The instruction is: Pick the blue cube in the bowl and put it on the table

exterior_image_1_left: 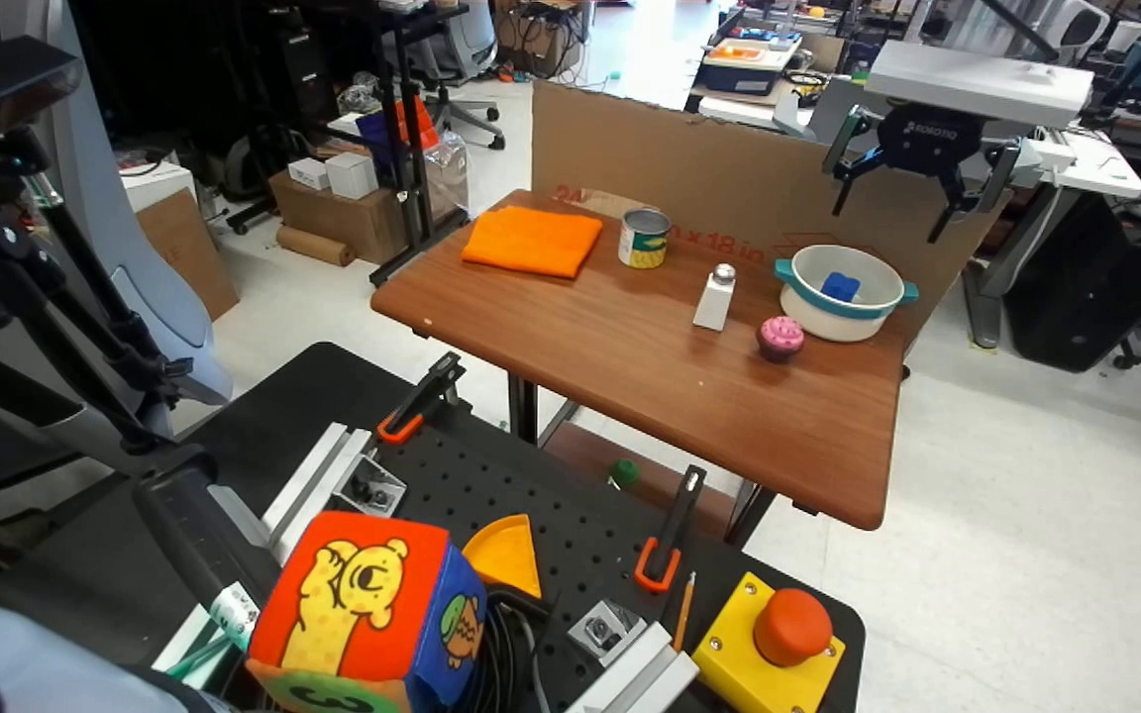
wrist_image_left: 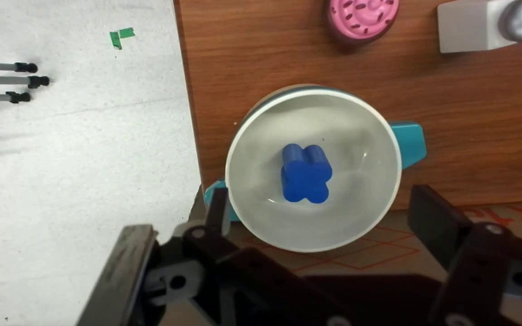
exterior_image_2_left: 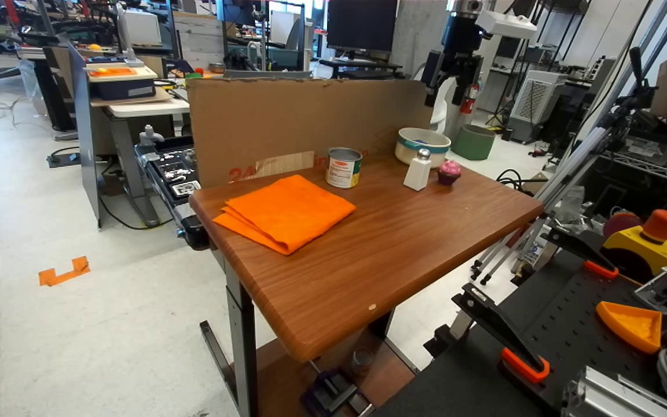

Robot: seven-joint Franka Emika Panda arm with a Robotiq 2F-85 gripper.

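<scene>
The blue cube is a small blue block with a lobed outline. It stands inside the bowl, and it also shows in the exterior views. The bowl is whitish with a teal band and two teal handles. It sits at one end of the brown wooden table in both exterior views. My gripper is open and empty, high above the bowl. In the wrist view the fingers stand wide apart, with the bowl seen between and beyond them.
A pink cupcake and a white shaker stand beside the bowl. A can and a folded orange cloth lie farther along the table. A cardboard panel stands upright along the table's back edge, close behind the bowl.
</scene>
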